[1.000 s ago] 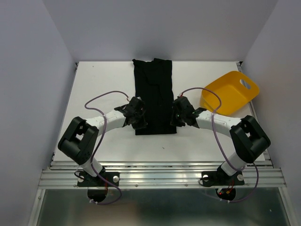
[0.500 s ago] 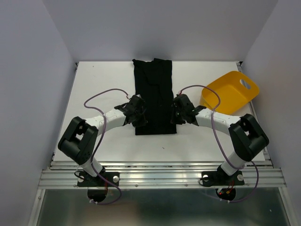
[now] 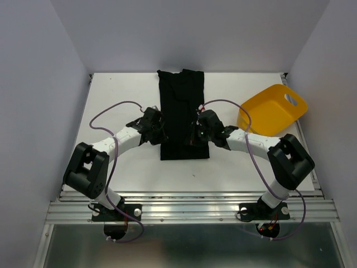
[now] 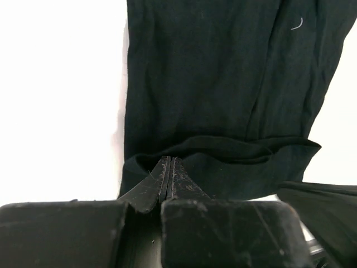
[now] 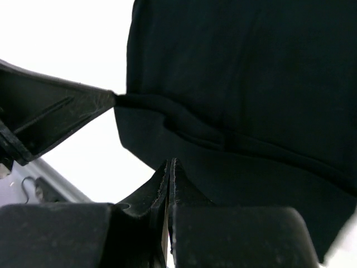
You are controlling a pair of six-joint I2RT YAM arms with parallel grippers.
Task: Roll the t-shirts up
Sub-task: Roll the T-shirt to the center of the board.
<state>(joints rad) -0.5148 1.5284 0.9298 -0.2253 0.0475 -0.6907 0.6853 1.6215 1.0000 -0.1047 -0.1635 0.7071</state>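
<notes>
The left gripper [image 3: 159, 132] is seen with jaws shut and empty above the 9 o'clock edge of the t-shirt [image 3: 181, 100], which is laid as a strip from counter [image 3: 122, 95] centre toward 12 o'clock. The right gripper [image 3: 195, 137] is held with jaws closed and empty above the middle of the t-shirt's near part.

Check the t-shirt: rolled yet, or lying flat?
Not rolled. The t-shirt lies as a long folded strip, mostly flat; the wrist views show only a low ridge of cloth raised near one end.
</notes>
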